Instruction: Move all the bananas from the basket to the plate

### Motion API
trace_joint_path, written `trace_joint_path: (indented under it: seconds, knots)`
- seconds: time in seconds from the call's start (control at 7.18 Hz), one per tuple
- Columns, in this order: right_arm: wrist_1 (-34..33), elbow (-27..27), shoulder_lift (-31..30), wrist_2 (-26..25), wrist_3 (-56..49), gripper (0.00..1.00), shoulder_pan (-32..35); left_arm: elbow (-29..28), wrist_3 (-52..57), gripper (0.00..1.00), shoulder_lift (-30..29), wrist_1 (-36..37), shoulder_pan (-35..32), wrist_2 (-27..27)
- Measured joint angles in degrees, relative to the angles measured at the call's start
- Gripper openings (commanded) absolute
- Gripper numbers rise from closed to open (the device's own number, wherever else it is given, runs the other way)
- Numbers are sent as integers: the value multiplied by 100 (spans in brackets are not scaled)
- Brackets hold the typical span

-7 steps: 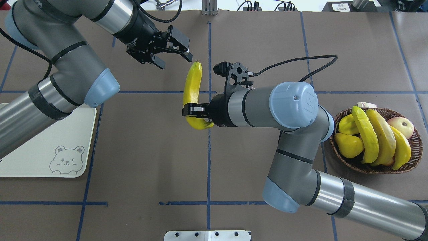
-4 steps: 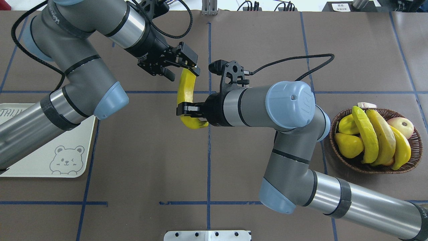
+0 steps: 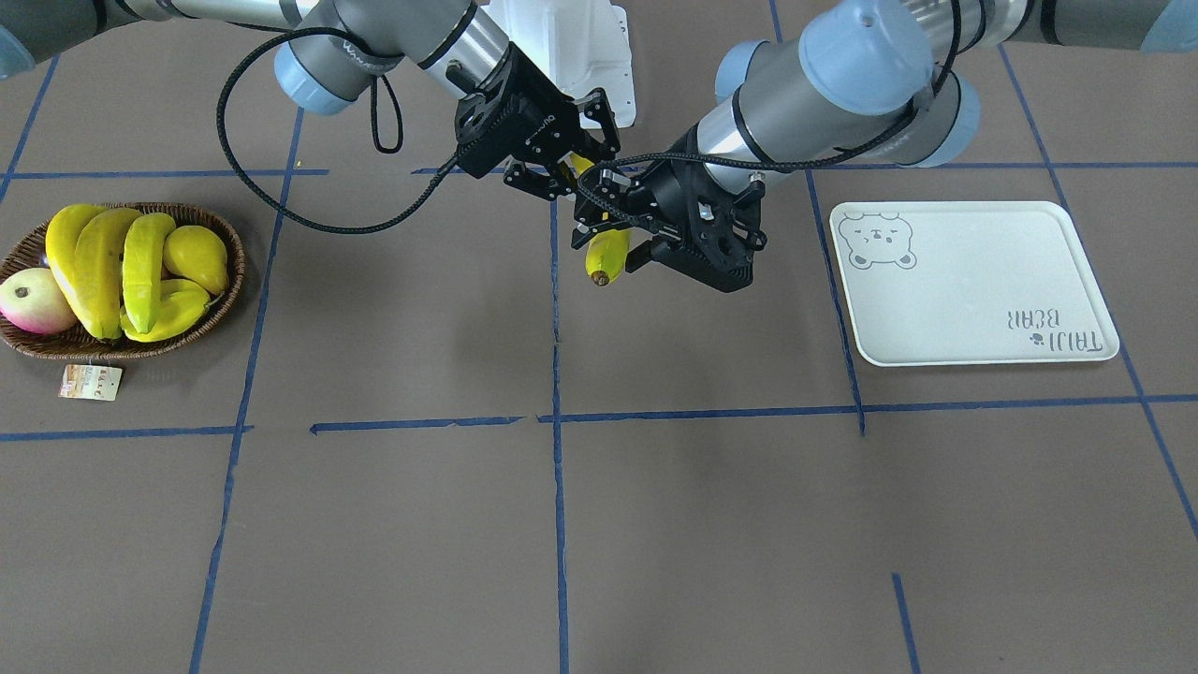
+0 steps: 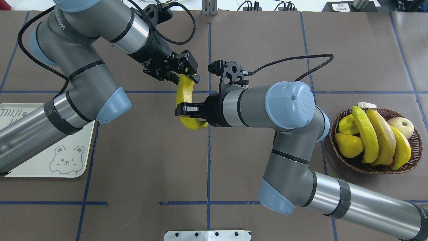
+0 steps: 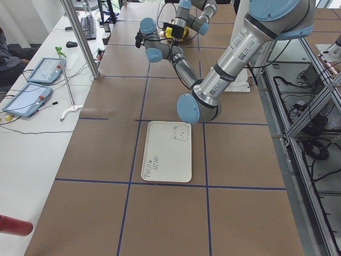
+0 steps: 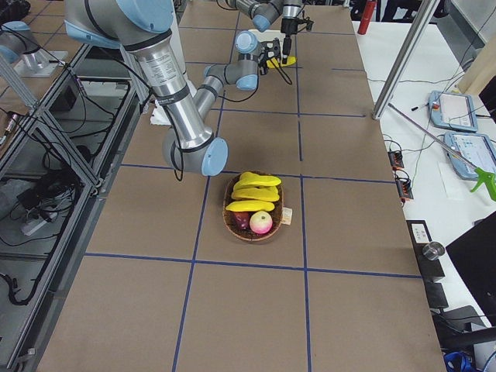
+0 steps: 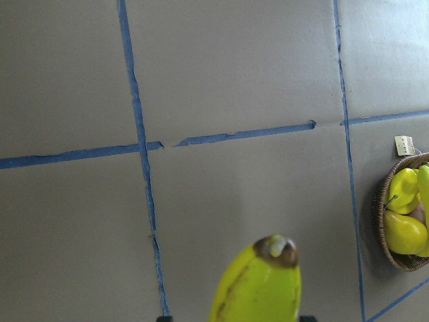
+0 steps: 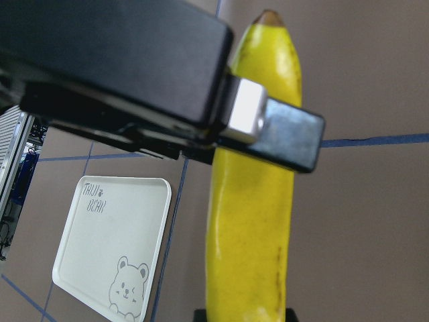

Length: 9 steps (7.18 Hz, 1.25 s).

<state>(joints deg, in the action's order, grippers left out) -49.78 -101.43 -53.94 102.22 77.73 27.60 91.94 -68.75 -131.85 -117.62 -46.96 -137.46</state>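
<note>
Overhead, front cams face down, opposed; wrist cams close, share banana [image 7: 258, 288].

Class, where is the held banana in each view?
Front-facing: banana upper centre.
Overhead: banana upper centre-left.
Exterior left: banana top centre, tiny.
Exterior right: banana top centre, tiny.
Left wrist: banana bottom centre.
Right wrist: banana centre, filling height.
Shared landmark: blue tape grid under it.

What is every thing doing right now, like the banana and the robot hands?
held banana, up in the air
right gripper, shut on its lower part
left gripper, around its top end; grip unclear
basket, holding three bananas, other fruit
plate, empty
</note>
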Motion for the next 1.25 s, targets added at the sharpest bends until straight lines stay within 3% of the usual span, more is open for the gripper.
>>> trace_joint_path:
  seconds: [0.14,0.28,0.42,1.25]
  knots:
    - [0,0,-2,0,0,34,0,6,-4,5,6,-2,1,2]
    - [-4,0,-2,1,5,84,-1,19,-42,1,11,-5,1,1]
    - [-14,-1,0,0,49,99,-1,34,-126,0,19,-11,0,0]
    - [-7,-35,6,0,355,100,39,88,-279,0,117,-49,-10,0]
